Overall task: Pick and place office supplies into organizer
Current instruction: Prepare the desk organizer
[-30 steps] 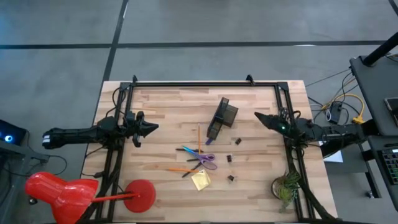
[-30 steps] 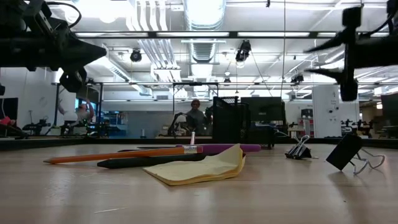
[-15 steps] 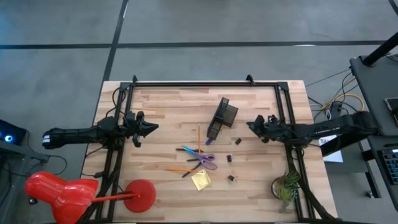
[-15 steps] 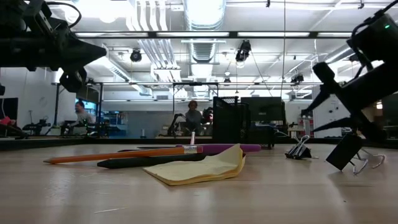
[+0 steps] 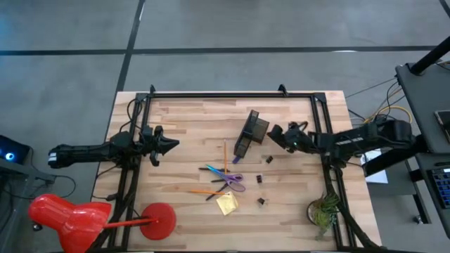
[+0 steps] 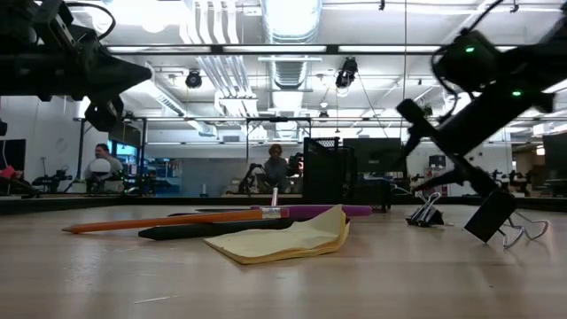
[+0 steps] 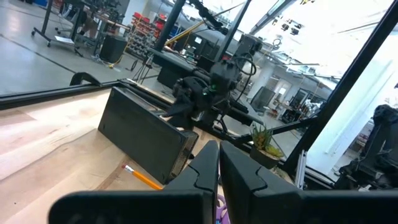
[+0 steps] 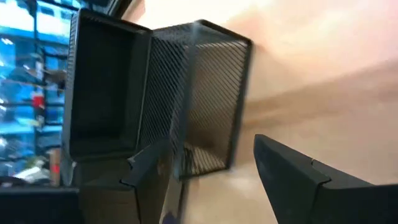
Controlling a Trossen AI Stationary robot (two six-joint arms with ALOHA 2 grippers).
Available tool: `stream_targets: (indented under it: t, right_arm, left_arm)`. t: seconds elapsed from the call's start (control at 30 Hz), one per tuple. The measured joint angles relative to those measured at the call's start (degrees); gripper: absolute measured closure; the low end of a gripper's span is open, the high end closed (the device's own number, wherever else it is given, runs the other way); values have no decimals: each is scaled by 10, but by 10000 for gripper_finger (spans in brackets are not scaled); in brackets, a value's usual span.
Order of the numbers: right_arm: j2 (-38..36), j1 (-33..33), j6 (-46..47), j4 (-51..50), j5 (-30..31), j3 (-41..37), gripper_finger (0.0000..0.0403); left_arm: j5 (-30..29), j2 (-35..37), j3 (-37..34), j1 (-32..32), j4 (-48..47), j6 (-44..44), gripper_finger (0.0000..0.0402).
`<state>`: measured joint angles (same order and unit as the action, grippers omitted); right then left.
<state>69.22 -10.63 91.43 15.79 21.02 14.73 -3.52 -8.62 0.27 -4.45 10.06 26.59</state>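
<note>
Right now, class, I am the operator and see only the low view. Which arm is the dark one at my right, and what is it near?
Observer: It is the right arm. From above, the right gripper is close beside the organizer, on the side facing the table's right edge.
Operator: Are its fingers open?
Observer: Yes. Its wrist view shows the two fingers apart and empty, with the organizer's mesh wall just ahead.
Operator: And the other arm?
Observer: The left gripper is near the table's left edge, well away from the supplies. Its wrist view shows the fingers pressed shut.
</note>
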Motion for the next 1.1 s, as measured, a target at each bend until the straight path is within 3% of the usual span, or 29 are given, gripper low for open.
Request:
stream_targets:
  t: [0.37, 0.53, 0.9, 1.1]
  right_arm:
    - [98, -91, -93, 0, -90, 68, 189]
    - [139, -122, -129, 78, -123, 86, 205]
    - [213, -134, -173, 93, -161, 132, 280]
    - [191, -133, -305, 58, -173, 189, 372]
  left_arm:
    - [0, 0, 0, 0, 0, 0, 402]
    - [0, 0, 0, 0, 0, 0, 402]
    - [0, -1, 0, 0, 0, 0, 402]
    - [0, 0, 0, 0, 0, 0, 402]
